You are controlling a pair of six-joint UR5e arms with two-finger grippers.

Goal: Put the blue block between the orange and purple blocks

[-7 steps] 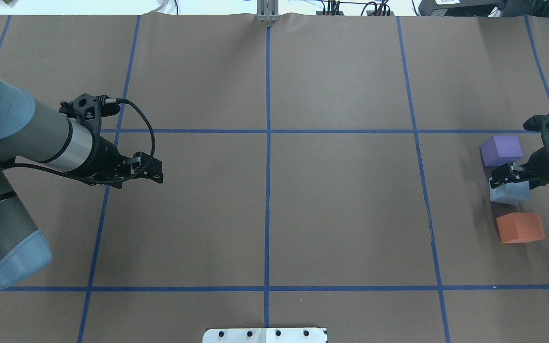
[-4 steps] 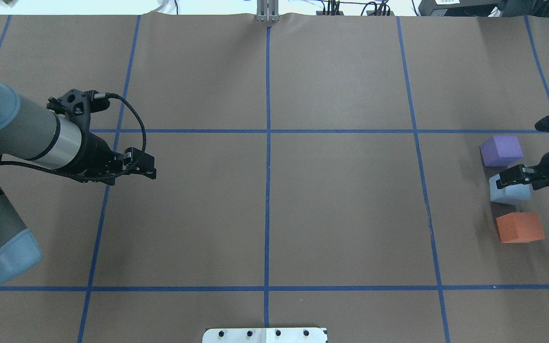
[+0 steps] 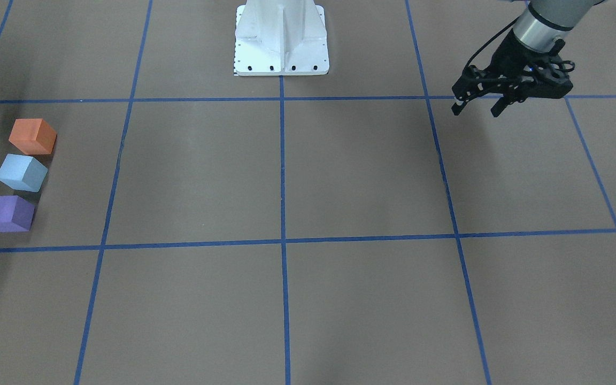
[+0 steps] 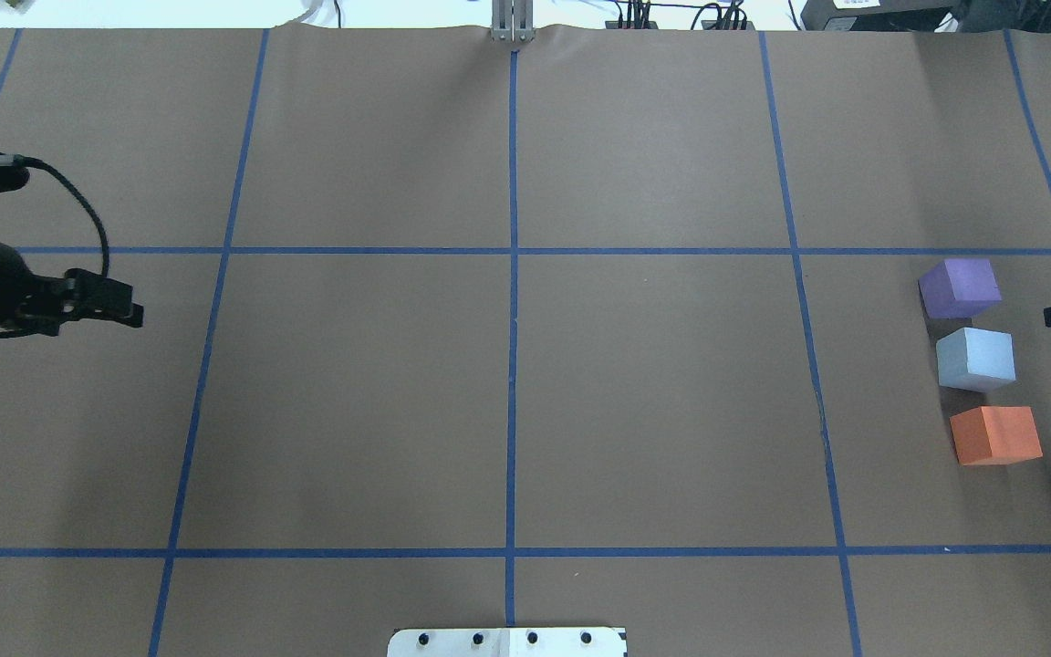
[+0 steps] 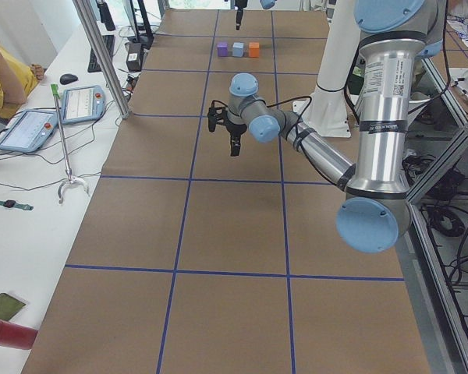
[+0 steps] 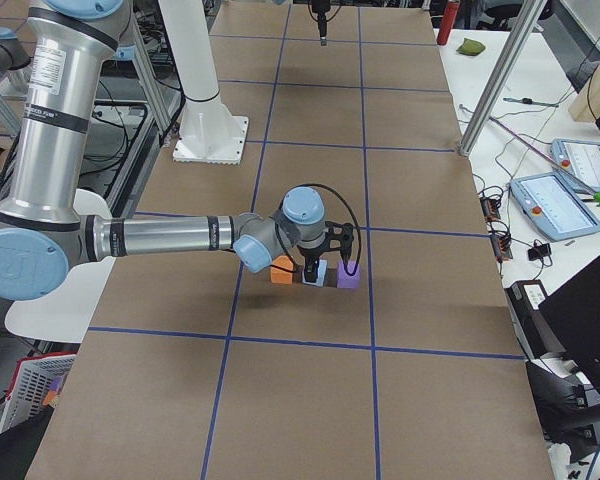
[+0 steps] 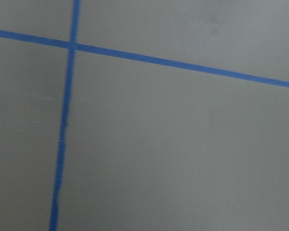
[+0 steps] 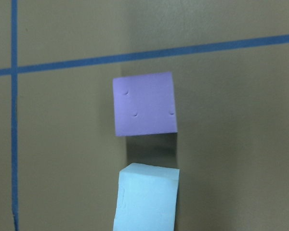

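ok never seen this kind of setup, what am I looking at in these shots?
Two robot arms work at a brown table marked with blue tape lines. Each arm ends in a two-finger gripper. There are six cameras: one over the robot's shoulders, one facing it, one at each table end, and one on each wrist. Three foam blocks sit in a row on the robot's right side: purple block, blue block in the middle, orange block. Neither gripper holds anything. The left gripper hangs open over bare table. The right gripper is open near the blocks, and its wrist camera sees the purple and blue ones.
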